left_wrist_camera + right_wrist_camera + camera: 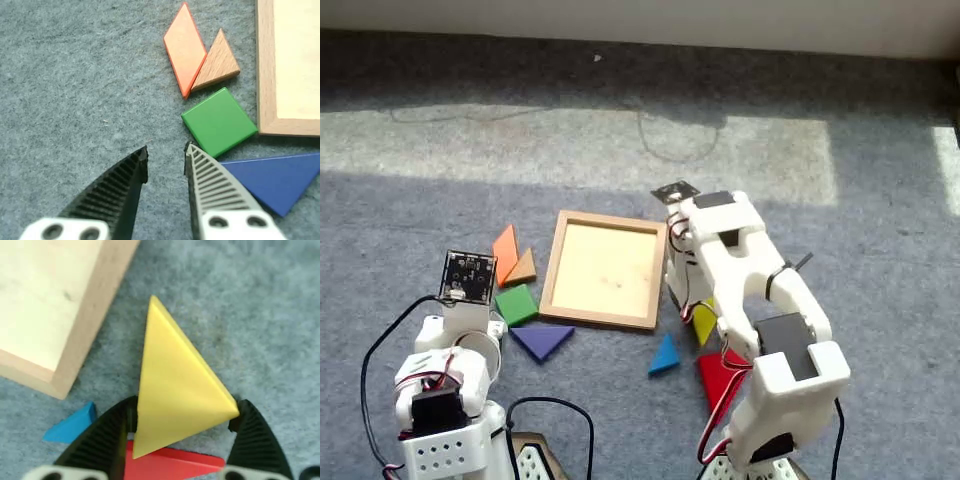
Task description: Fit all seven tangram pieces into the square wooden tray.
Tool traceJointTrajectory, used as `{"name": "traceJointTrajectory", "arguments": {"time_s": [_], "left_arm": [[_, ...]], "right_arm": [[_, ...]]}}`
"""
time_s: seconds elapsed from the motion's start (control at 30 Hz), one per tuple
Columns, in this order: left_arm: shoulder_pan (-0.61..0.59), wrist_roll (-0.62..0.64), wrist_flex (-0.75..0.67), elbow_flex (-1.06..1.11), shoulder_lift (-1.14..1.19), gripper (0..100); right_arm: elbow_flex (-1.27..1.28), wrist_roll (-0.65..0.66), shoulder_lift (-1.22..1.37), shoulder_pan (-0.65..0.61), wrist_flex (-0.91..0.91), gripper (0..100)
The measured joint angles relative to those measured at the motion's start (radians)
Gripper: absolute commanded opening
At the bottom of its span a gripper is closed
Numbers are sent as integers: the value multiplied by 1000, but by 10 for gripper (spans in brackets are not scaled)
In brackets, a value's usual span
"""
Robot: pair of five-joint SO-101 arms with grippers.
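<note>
Grey carpet [440,220], sun stripe [620,150] at the far side. Here the right gripper [186,407] is closing on the yellow triangle [175,375] just right of the tray [551,268], near corner, red triangle [170,464] nearer. Meanwhile the left gripper [166,152] hangs spread over carpet, green square [219,121] just right, orange piece [184,47] and wood triangle [217,62] farther.

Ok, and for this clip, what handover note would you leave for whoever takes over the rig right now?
Left gripper: open, empty, over the carpet near the green square.
Right gripper: closing on the yellow triangle, beside the tray.
Tray: empty. Orange parallelogram, wooden triangle, green square and dark blue triangle lie on one side; light blue triangle and red triangle on the other.
Done: nothing placed.
Left: all seven pieces.
</note>
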Motion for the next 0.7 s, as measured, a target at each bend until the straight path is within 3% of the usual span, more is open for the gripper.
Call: {"name": "traceJointTrajectory", "arguments": {"time_s": [0.23, 0.37, 0.7], "left_arm": [[0, 0, 0, 0, 0, 148], [0, 0, 0, 0, 0, 148], [0, 0, 0, 0, 0, 148]], "right_arm": [[-91, 2, -95, -2, 158, 180], [-100, 3, -183, -3, 163, 180], [-100, -196, -210, -126, 81, 180]]}}
